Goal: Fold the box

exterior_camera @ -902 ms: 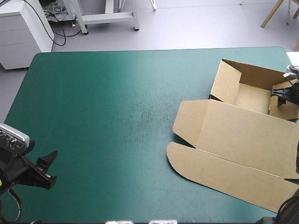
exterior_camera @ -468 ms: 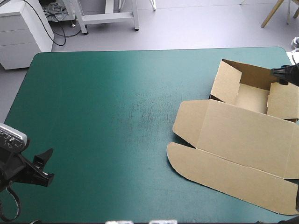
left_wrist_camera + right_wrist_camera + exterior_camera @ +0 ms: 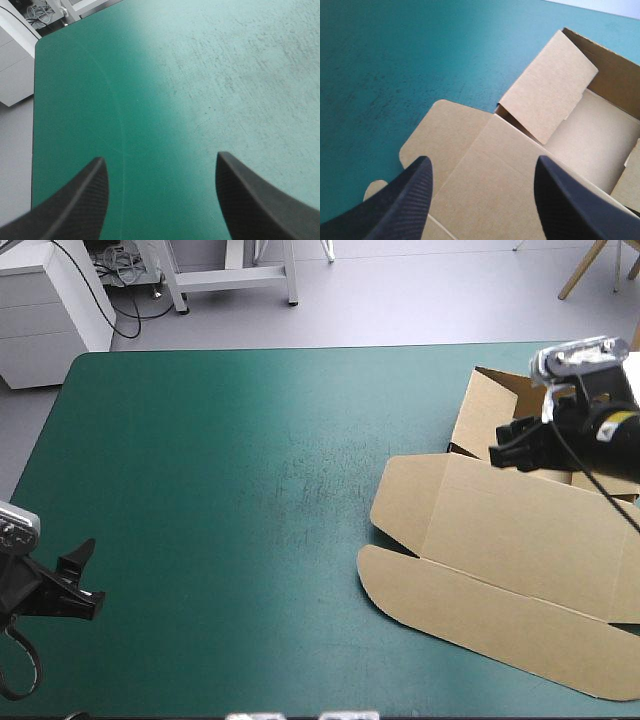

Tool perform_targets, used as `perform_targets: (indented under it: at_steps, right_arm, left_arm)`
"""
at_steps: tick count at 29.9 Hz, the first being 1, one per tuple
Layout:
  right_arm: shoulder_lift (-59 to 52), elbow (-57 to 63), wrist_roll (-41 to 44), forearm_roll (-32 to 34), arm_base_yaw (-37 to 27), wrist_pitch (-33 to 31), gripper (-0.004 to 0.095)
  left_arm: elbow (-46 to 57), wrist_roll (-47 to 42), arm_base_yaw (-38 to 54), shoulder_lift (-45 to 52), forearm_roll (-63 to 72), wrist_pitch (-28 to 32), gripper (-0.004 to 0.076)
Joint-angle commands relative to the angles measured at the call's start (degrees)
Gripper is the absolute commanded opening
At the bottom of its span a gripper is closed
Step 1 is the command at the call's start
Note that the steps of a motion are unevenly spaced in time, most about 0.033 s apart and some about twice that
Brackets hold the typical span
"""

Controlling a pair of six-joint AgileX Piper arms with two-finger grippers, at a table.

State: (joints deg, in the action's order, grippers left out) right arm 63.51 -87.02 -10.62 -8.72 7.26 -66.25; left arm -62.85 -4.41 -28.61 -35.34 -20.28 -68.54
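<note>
High view puts the box on the right part of the cover, with its tray end toward the far right corner and its lid flat on the table toward the near edge. The job looks partly done. The far wall stands up, and a side panel on the tray's left is raised, leaning in over the tray floor and not tucked down. At the other side a smaller flap shows inside the tray; how it sits cannot be told.

The right gripper hangs over the tray near the fold where the lid begins. Its fingers are spread and hold nothing, and the board lies ahead of and under them. The left gripper sits near the table's near left corner, well apart from the box, its fingers also spread over bare cover.

What seems left is to fold the lid over and close the box. The lid's rounded front flap is unfolded.
</note>
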Motion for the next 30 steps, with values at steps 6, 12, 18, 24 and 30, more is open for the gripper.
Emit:
perform_targets:
  at_steps: [6, 12, 18, 24, 30]
  right_arm:
    - [-19.8, 16.6, -0.3, 0.3, 6.3, 11.4, 0.0419]
    - [-29.7, 28.4, -2.3, -0.9, 6.3, 12.9, 0.0323]
    - [-38.5, 36.6, -2.4, -6.9, 6.3, 13.0, 0.0150]
    - [-46.1, 42.6, -1.4, -6.7, 6.3, 13.3, -0.0016]
    - [-51.2, 46.9, -4.8, -6.5, 6.3, 14.7, -0.0016]
  left_arm:
    - [-0.6, -0.9, -0.5, -0.4, -1.6, 5.4, 0.0439]
    - [3.4, -0.9, -0.5, 2.0, -1.2, 6.5, 0.0397]
    - [13.2, -1.8, -0.5, 8.9, 1.1, 8.6, 0.0349]
    - [20.0, -1.9, -0.5, 17.4, 6.8, 12.5, 0.0349]
    - [24.5, -1.9, -0.5, 22.6, 8.3, 13.1, 0.0349]
